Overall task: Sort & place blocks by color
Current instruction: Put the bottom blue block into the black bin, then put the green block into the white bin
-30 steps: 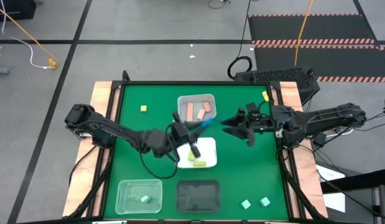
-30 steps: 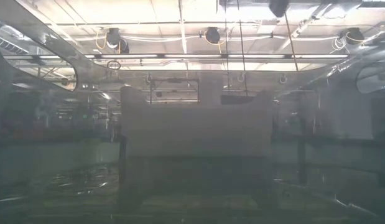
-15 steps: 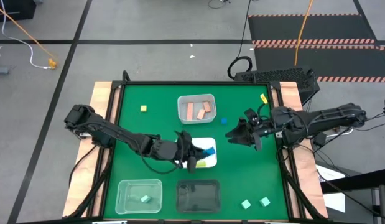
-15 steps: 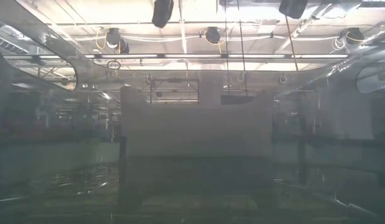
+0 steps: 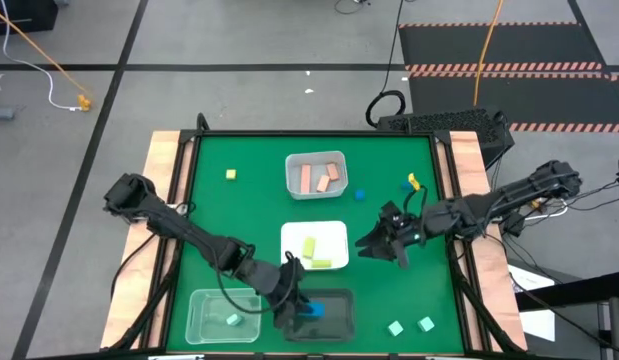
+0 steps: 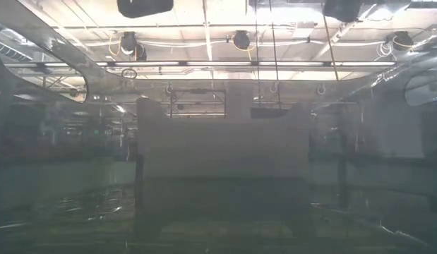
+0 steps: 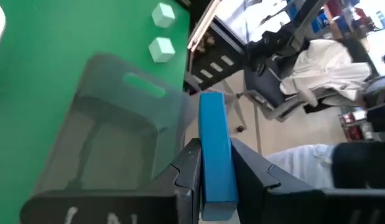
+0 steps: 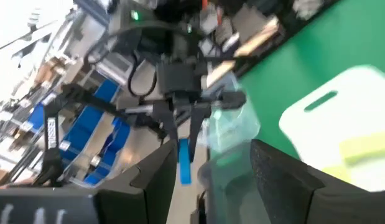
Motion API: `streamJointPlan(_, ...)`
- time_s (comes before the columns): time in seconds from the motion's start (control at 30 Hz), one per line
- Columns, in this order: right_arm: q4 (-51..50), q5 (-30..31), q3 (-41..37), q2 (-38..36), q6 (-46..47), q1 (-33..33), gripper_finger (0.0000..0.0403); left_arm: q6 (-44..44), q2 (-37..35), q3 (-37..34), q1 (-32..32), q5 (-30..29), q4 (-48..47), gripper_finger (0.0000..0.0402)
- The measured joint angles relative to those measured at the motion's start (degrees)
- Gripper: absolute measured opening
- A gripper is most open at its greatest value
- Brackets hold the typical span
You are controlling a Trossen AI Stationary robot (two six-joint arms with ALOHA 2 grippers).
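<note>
My left gripper [image 5: 297,306] is shut on a blue bar block [image 7: 216,149] above the black tray [image 5: 334,322] at the near edge. My right gripper [image 5: 371,244] stands open just right of the white tray [image 5: 334,232], with nothing between its fingers. That tray holds two yellow-green blocks [image 5: 310,246]. Salmon blocks [image 5: 321,178] lie in the far clear tray [image 5: 294,163]. A mint block [image 5: 232,320] lies in the near-left clear tray [image 5: 204,300]. A small blue cube [image 5: 360,195] rests on the green mat. My left gripper pinches the blue bar's two long sides [image 7: 204,168] between its two fingers. The bar lies along the fingers and sticks out past their tips. The fingers slant down from the table's left. The bar hangs clear above the black tray [image 7: 111,130].
Two mint cubes [image 5: 395,327] [image 5: 426,323] lie at the near right corner. A yellow cube [image 5: 231,174] sits far left on the mat. Wooden strips [image 5: 164,190] border the mat.
My left gripper has carried the blue bar from the table's middle, over the white tray, toward the near edge to above the black tray, rolling its wrist on the way. My right gripper has drifted toward the near edge beside the white tray.
</note>
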Motion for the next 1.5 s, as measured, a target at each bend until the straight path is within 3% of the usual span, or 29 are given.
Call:
streamJointPlan(0.27, 0.0, 0.1, 0.0, 5.3, 5.1, 2.9, 0.0192, -1.3, 5.2, 0.0, -3.4, -8.9, -0.4, 0.0060)
streamJointPlan(0.57, 0.0, 0.2, 0.0, 9.2, 5.1, 4.0, 0.0192, -1.7, 6.2, 0.0, -3.2, -12.0, -0.3, 0.0066)
streamJointPlan(1.07, 0.0, 0.0, 0.0, 9.1, 1.8, 3.8, 0.0192, -5.2, 5.9, 0.0, -2.4, -13.3, 1.9, 0.0173)
streamJointPlan(1.27, -0.2, -0.3, 0.0, 8.1, -0.8, 3.7, 0.0192, 1.1, -0.2, 0.0, 0.9, -19.7, 1.7, 0.0179)
streamJointPlan(1.5, -1.0, -0.3, 0.0, 4.3, -9.6, 2.1, 0.0192, 3.9, -12.2, 0.0, 8.3, -28.2, -13.6, 0.0179)
